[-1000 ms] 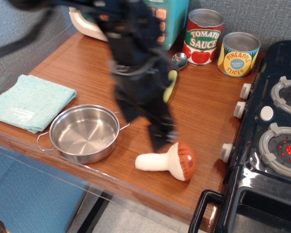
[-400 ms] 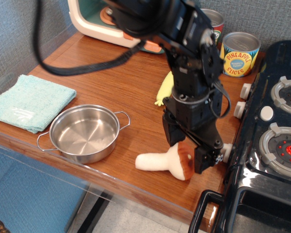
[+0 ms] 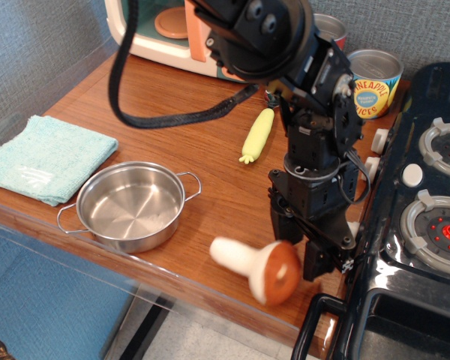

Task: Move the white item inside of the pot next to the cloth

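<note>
The white item, a plush mushroom (image 3: pixel 256 268) with a cream stem and a reddish-brown cap, lies blurred near the table's front edge, cap toward the front. My gripper (image 3: pixel 300 246) stands just behind and right of the cap, pointing down. Its jaws are apart, and one black finger (image 3: pixel 283 223) is behind the cap. I cannot tell whether the fingers touch the cap. The steel pot (image 3: pixel 146 238) sits empty to the left of the mushroom. The teal cloth (image 3: pixel 49 157) lies flat just left of the pot.
A spoon with a yellow-green handle lies behind the gripper. A pineapple can (image 3: pixel 370 82) and a toy oven (image 3: pixel 154 37) stand at the back. A black toy stove (image 3: pixel 427 210) borders the right side. A black cable (image 3: pixel 180 114) hangs across the table.
The arm has swung right and down to the mushroom. The mushroom has turned and shifted toward the front edge; its cap now faces the front and is blurred by motion.
</note>
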Robot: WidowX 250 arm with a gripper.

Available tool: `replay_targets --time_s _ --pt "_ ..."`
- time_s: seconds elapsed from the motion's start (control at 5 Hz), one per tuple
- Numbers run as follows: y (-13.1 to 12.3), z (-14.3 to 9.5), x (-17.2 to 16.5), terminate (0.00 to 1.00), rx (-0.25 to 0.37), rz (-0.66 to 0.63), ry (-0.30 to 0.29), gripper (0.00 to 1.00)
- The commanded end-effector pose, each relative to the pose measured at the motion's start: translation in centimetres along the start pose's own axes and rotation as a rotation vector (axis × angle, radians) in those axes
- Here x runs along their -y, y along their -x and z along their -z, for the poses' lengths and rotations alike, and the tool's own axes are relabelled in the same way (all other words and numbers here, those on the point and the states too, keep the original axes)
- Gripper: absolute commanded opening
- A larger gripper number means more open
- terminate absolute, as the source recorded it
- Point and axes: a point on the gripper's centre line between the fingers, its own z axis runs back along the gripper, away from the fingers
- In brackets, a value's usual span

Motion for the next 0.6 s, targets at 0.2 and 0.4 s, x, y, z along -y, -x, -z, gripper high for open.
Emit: replay_targets --time_s 0.2,0.4 --pt "1.0 -8.4 -4.1 0.00 0.209 -0.030 -0.038 0.00" --pt "1.1 -7.8 -3.1 0.00 0.179 -0.001 -0.019 1.00"
